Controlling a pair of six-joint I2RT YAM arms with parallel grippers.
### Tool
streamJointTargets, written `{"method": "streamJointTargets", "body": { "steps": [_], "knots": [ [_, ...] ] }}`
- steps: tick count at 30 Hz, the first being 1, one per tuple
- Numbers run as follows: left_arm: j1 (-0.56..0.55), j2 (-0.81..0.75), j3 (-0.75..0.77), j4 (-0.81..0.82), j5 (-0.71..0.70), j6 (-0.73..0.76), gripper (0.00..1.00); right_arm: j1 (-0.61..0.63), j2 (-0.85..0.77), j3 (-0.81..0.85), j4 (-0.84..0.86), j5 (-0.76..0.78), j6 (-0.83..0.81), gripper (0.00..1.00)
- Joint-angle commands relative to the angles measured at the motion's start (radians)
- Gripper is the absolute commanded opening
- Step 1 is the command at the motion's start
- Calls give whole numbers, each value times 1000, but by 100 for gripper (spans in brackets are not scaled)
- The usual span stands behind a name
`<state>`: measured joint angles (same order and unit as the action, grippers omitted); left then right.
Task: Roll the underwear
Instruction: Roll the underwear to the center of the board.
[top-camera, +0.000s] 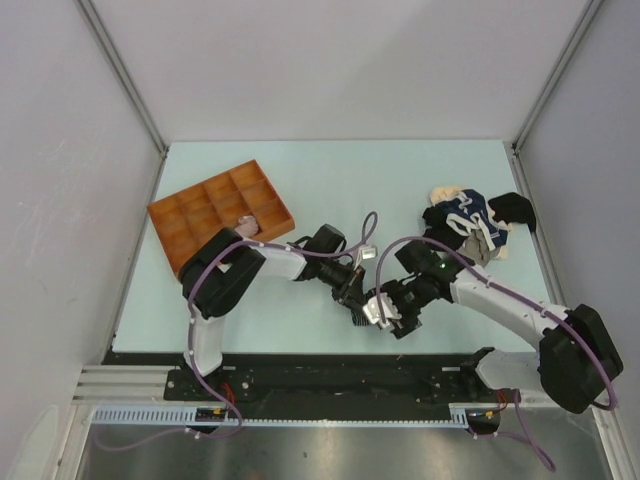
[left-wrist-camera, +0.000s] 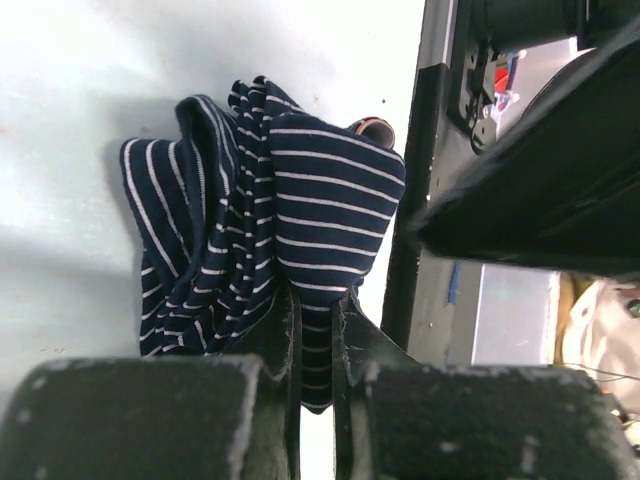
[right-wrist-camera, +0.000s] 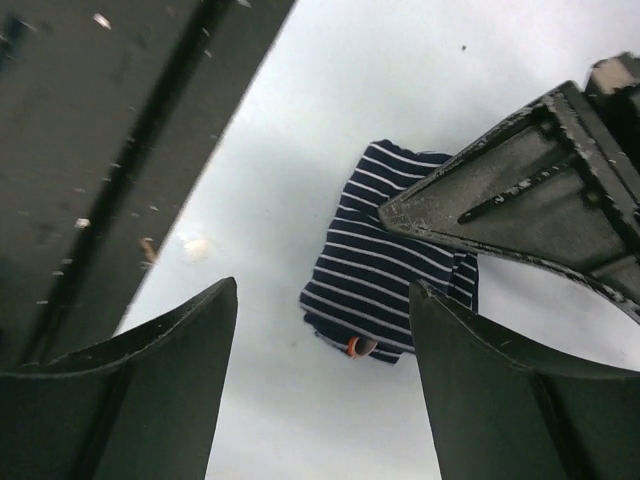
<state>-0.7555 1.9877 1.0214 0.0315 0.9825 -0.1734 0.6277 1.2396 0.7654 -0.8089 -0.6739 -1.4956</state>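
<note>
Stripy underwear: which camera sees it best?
The left wrist view: the stripy underwear fills the middle, bunched, pinched in the left tool. The right wrist view shows only part, behind that tool. In the top view it cannot be made out.

tray far left | underwear pile far right | piece near centre

Pale table: orange tray, underwear

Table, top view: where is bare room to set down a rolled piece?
Free: the far strip of the table between the orange tray and the clothes pile, and the near-left corner below the tray. Crowded: the centre front, where both arms meet over the striped underwear, left jaws shut on it, right jaws open.
</note>
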Motion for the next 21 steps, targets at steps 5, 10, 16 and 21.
{"method": "streamJointTargets", "body": {
  "steps": [5, 10, 16, 21],
  "knots": [
    [24, 69, -30, 22, -225, -9, 6, 92, 69, -93, 298, 241, 35, 73],
    [24, -27, -76, 74, -281, -32, 16, 106, 135, -126, 355, 315, 57, 70],
    [24, -162, -138, 160, -340, -55, 38, 109, 184, -126, 349, 355, 80, 56],
    [36, -352, -219, 199, -471, -55, 50, 83, 208, -92, 275, 309, 98, 39]
  ]
}}
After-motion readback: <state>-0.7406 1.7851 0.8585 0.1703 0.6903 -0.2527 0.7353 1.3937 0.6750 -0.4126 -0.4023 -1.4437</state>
